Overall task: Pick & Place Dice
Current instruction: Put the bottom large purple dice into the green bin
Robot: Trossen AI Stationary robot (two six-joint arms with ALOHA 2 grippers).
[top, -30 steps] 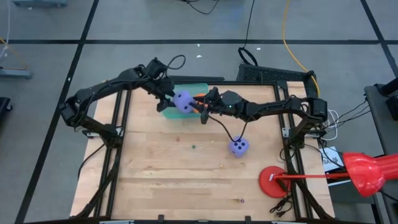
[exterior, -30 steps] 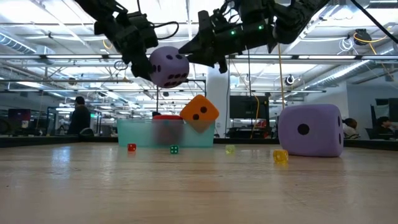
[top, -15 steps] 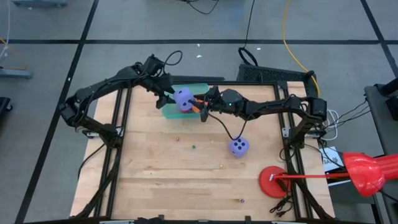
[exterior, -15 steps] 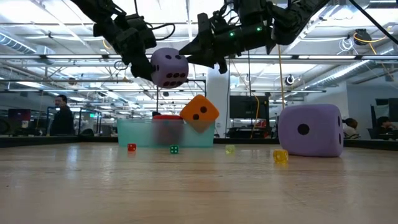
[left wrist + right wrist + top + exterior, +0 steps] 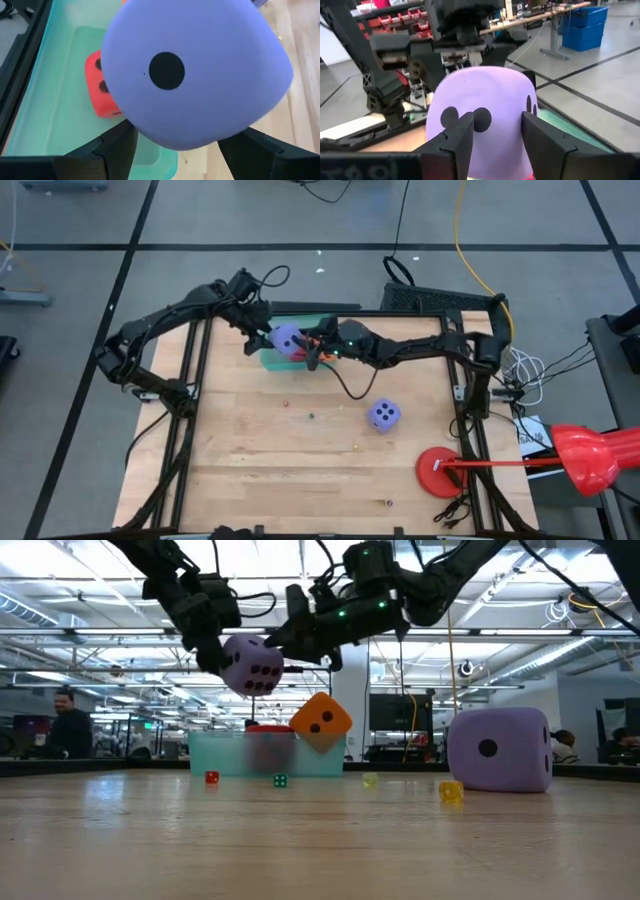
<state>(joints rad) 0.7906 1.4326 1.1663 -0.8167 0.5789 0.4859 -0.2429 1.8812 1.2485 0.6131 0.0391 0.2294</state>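
The left pincer (image 5: 268, 340) squeezes a soft, round-cornered purple die (image 5: 287, 340) above the tray (image 5: 272, 360); the right pincer (image 5: 312, 350), half open, faces it.

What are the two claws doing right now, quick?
Left claw: closed around the purple die, holding it up over the teal tray.
Right claw: right beside the same die; partly open.

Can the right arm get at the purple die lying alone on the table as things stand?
Probably yes. That purple die lies in the open with bare table around it, but the right gripper is up by the die that the left gripper holds, so it must swing back.
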